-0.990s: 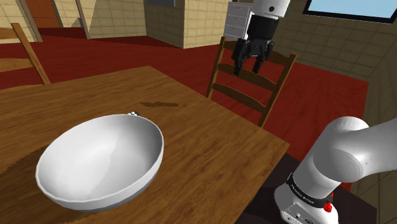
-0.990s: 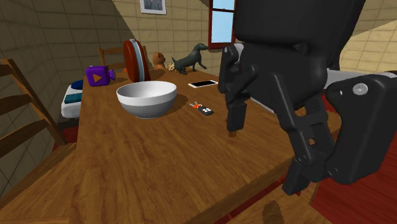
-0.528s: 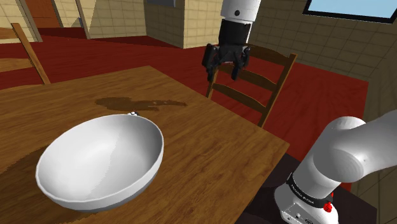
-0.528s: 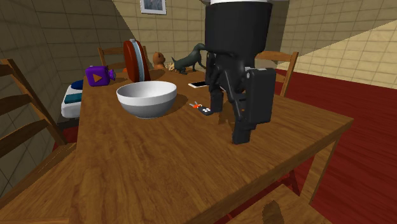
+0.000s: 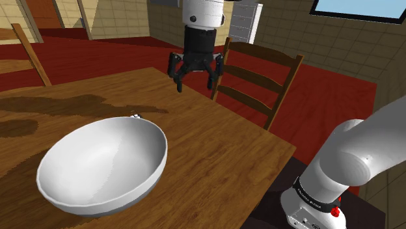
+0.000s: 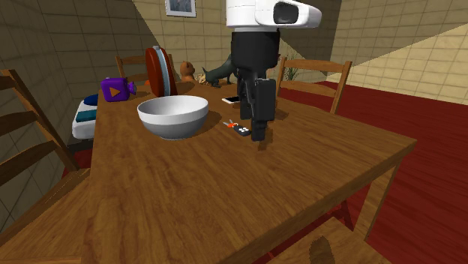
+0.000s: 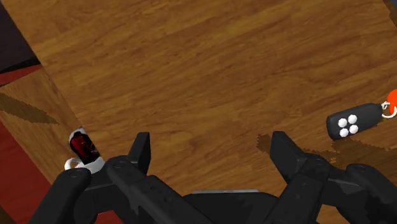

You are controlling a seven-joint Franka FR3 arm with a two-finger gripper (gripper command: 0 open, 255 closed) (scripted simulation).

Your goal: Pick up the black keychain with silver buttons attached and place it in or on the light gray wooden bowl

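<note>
I have my gripper (image 7: 210,141) hanging open; the black keychain (image 7: 352,121) lies off toward the bowl (image 6: 172,124), outside my fingers (image 7: 286,153), its length along their line.

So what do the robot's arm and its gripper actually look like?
The arm is glossy white with rounded links. Near its base it has a dark band and a small red button. The gripper is all black and blocky, with two stubby fingers.
</note>
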